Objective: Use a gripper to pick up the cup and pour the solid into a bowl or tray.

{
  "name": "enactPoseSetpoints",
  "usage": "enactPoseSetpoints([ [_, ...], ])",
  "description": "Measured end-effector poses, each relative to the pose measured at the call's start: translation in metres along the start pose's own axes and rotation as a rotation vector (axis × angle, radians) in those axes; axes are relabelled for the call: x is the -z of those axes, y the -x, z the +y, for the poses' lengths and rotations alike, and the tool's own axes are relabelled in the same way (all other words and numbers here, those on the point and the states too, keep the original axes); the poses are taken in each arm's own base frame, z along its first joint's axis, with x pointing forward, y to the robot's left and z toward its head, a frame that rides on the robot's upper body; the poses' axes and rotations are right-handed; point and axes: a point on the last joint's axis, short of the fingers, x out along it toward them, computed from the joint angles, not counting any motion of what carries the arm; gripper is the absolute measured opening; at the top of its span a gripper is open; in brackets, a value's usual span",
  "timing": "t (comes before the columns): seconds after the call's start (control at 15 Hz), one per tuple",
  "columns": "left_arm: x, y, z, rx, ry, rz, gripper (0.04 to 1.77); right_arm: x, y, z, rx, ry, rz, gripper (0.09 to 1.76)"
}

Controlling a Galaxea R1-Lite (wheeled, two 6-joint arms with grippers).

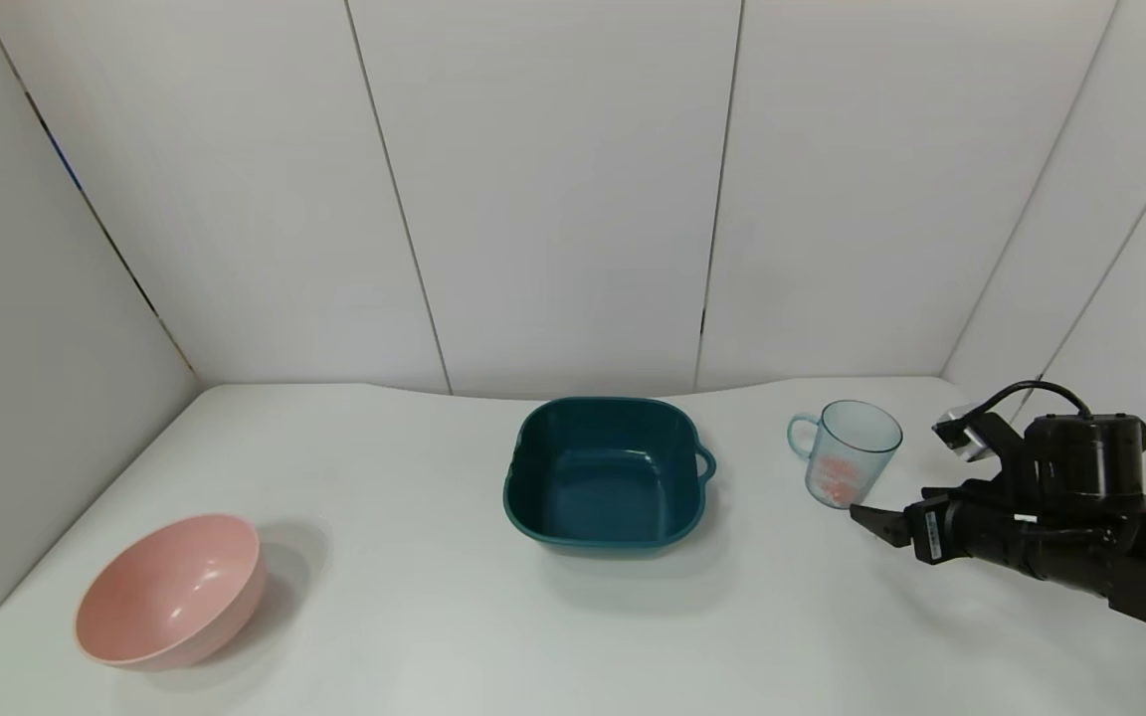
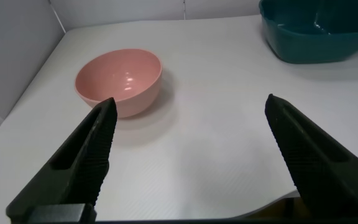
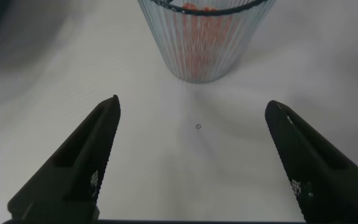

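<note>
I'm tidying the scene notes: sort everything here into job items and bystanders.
Job items: right gripper, open, just short of the cup; the orange-red and white pieces inside it; the empty teal tray.

Bystanders: pink bowl; left gripper, open well short of it; white table.

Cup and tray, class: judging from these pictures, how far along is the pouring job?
Nothing is finished: the cup stands upright on the table with the orange-red pieces inside, and the teal tray is empty. In hand: the right gripper, open, sits just short of the cup without touching it. Left: grasp, lift, carry and pour. The left gripper is open, well back from the pink bowl.
</note>
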Motion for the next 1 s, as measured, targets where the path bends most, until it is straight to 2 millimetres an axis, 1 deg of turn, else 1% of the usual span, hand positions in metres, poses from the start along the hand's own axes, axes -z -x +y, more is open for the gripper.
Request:
enactPoseSetpoints([
  [0.13,0.0,0.0,0.0,0.0,0.0,0.0,1.72,0.0,-0.011,-0.003,-0.044,0.0,0.0,1.7],
  [0.4,0.0,0.0,0.0,0.0,0.0,0.0,1.72,-0.001,-0.021,-0.009,-0.102,0.037,-0.009,1.7],
  [0.67,0.0,0.0,0.0,0.0,0.0,0.0,1.72,-0.004,-0.034,-0.027,-0.101,0.064,-0.029,1.7],
  [0.8,0.0,0.0,0.0,0.0,0.0,0.0,1.72,-0.005,-0.039,-0.033,-0.152,0.065,-0.042,1.7],
  [1.0,0.0,0.0,0.0,0.0,0.0,0.0,1.72,-0.006,-0.043,-0.035,-0.206,0.068,-0.061,1.7],
])
